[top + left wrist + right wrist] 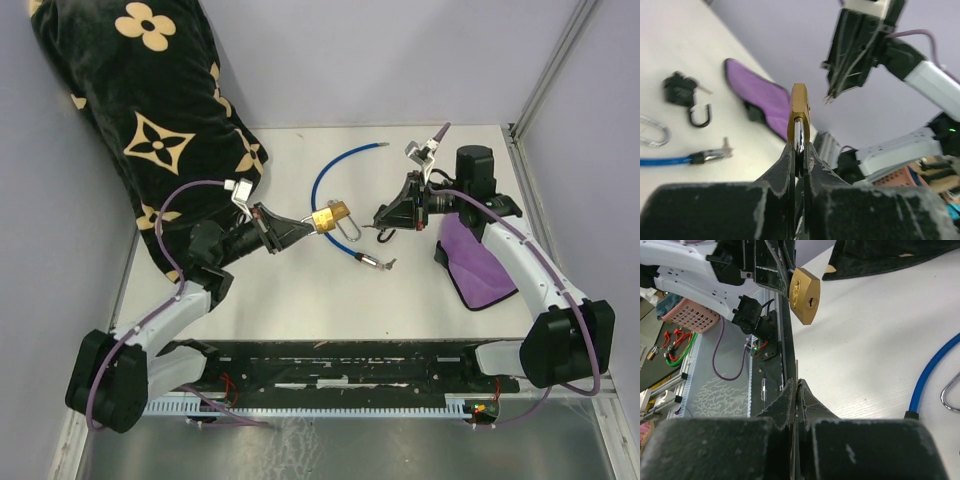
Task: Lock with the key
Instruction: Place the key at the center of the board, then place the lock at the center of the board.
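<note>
My left gripper (312, 224) is shut on the silver shackle of a brass padlock (331, 216) and holds it above the table, body pointing right. In the left wrist view the padlock (800, 116) stands edge-on above the closed gripper (800, 149). My right gripper (380, 216) is shut on a thin key, a short gap right of the padlock. In the right wrist view the key blade (796, 371) sticks up between the closed gripper (796, 386), and the padlock (804, 296) hangs ahead with its keyhole facing me. The key is apart from the lock.
A blue cable (328, 172) curves over the table with a silver loop (349, 237) beside it. A small black padlock (682, 90) with open shackle lies below the right gripper. A purple cloth (470, 262) lies right. A black patterned cushion (160, 110) fills the back left.
</note>
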